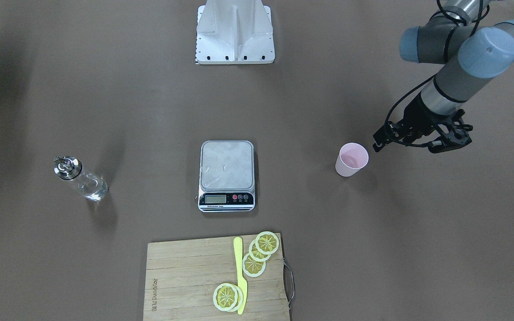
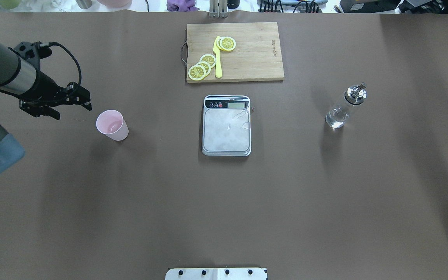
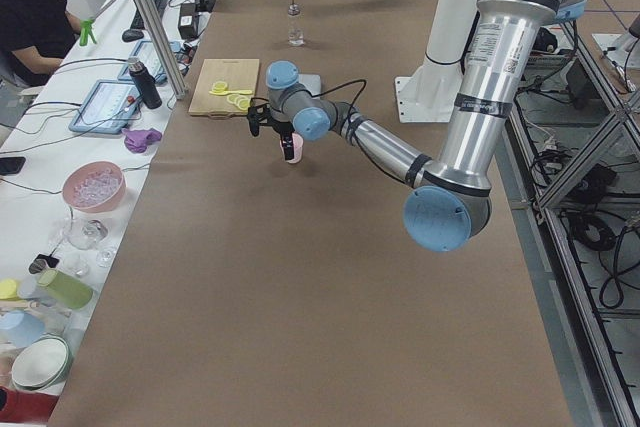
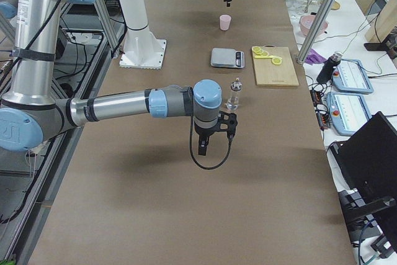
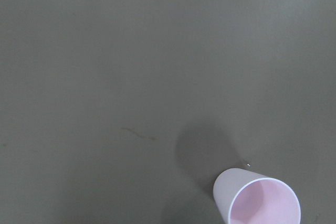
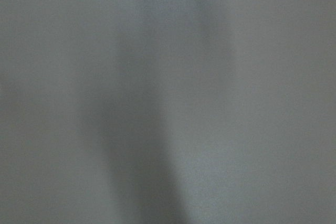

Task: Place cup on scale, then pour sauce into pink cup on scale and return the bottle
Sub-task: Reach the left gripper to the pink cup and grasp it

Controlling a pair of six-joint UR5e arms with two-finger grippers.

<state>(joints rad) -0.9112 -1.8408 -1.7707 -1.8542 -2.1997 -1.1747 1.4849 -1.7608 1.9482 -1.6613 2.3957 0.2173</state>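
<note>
The pale pink cup [image 1: 351, 159] stands upright and empty on the brown table, off the scale, and also shows in the overhead view [image 2: 112, 125] and the left wrist view [image 5: 257, 200]. The scale [image 1: 227, 166] lies mid-table with a bare steel plate [image 2: 226, 130]. The clear glass bottle [image 2: 342, 109] with its silver spout stands upright on the robot's right [image 1: 80, 179]. My left gripper [image 2: 73, 111] [image 1: 406, 146] is open and empty, a short way beside the cup. My right gripper [image 4: 203, 147] hovers over bare table near the bottle; I cannot tell whether it is open.
A wooden cutting board [image 2: 255, 50] with lemon slices [image 2: 202, 66] and a yellow knife [image 2: 218, 62] lies beyond the scale. The robot's base plate [image 1: 234, 44] is at the near edge. Bowls and tablets line a side desk [image 3: 95, 187].
</note>
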